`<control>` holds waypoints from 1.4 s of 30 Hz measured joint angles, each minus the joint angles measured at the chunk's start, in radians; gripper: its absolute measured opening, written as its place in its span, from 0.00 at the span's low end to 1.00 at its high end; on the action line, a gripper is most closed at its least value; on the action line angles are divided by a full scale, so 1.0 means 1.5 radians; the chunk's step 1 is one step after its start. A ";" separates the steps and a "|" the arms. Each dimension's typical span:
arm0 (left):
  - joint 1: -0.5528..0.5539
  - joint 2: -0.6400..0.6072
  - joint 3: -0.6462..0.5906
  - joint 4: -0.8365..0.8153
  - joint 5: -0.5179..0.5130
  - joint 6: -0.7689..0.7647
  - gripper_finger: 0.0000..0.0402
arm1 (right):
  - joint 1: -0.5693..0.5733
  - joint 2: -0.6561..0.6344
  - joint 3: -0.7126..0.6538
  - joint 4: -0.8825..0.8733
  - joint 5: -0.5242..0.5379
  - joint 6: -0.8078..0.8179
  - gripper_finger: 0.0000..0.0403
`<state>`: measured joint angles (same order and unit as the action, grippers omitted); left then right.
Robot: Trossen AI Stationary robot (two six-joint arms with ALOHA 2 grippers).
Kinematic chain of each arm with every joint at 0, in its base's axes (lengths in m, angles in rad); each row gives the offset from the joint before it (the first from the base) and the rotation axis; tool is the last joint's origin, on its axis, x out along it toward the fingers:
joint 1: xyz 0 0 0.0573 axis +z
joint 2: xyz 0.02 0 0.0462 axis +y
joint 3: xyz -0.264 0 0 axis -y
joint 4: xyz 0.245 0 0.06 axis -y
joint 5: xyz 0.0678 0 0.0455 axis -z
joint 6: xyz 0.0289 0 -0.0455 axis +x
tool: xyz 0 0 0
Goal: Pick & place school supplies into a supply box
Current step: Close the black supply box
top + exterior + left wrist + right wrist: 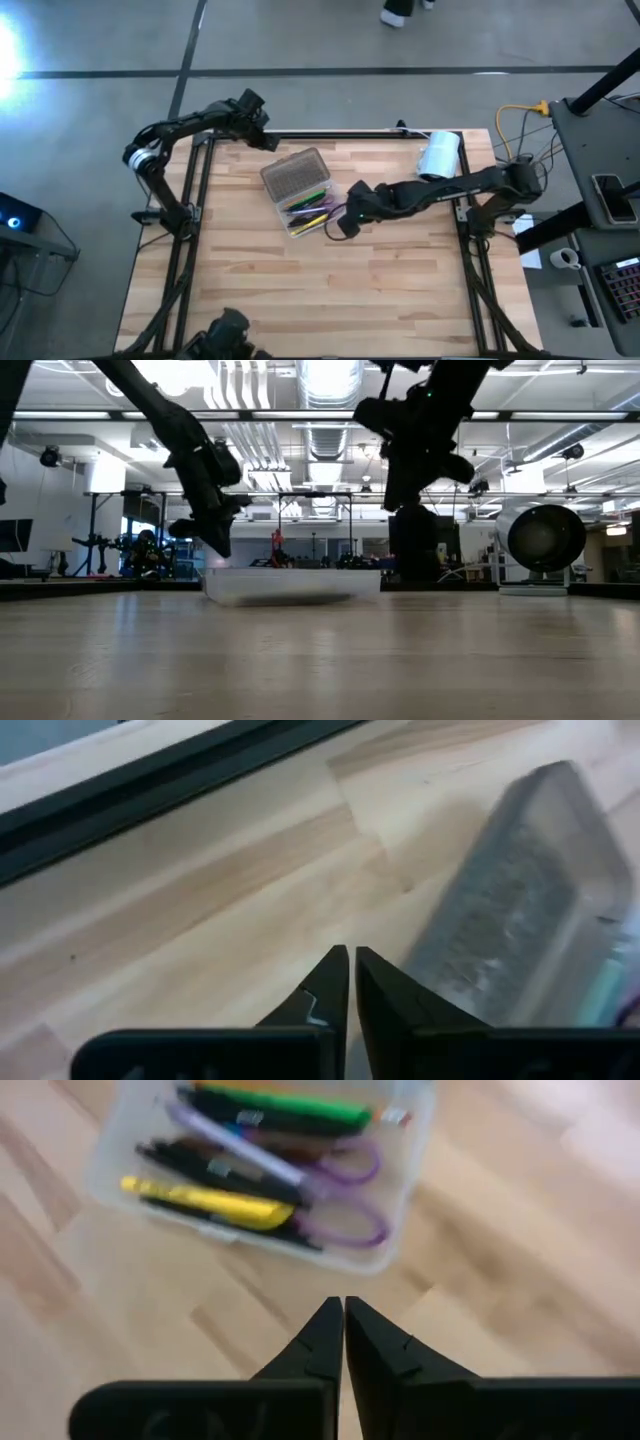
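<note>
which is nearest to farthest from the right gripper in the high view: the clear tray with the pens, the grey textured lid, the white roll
From the right gripper:
1. Clear tray with the pens, just beside the fingertips, toward the left arm's side.
2. Grey textured lid, beyond the tray, toward the far edge.
3. White roll, at the far right corner, beside the right arm.

High view: overhead, straight down, takes in the whole worktop (330,290) and both arms.
Low view: at worktop height, level, facing the room behind.
Left wrist: close, past the left claw (351,960) at the box (510,910).
Right wrist: close, past the right claw (343,1309).
Shared: all four see the box.
</note>
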<state>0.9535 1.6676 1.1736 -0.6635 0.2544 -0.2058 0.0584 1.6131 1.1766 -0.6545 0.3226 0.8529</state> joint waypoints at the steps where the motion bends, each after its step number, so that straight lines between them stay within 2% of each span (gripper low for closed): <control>1: 0.003 0.012 0.006 -0.002 -0.001 0.005 0.02 | 0.000 0.010 0.002 0.003 -0.015 0.009 0.02; 8: 0.023 0.075 0.039 -0.008 0.010 0.029 0.00 | 0.002 0.077 -0.013 0.045 -0.112 0.076 0.02; 18: 0.022 0.097 -0.006 -0.018 0.044 0.062 0.00 | 0.000 0.118 -0.014 0.100 -0.118 0.095 0.02; 25: 0.020 0.097 -0.031 0.017 0.056 0.065 0.00 | -0.001 0.162 -0.014 0.169 -0.134 0.108 0.02; 29: 0.012 0.097 -0.038 0.024 0.092 0.067 0.00 | -0.005 0.189 -0.014 0.182 -0.145 0.125 0.02; 33: 0.002 0.097 -0.040 0.026 0.095 0.077 0.00 | -0.008 0.214 -0.014 0.182 -0.149 0.126 0.02; 42: -0.020 0.097 -0.033 0.022 0.208 0.079 0.00 | -0.024 0.221 -0.013 0.197 -0.148 0.125 0.02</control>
<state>0.9230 1.8126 1.1242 -0.6303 0.5666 -0.0872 0.0231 1.9442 1.1564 -0.3589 0.1006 1.0397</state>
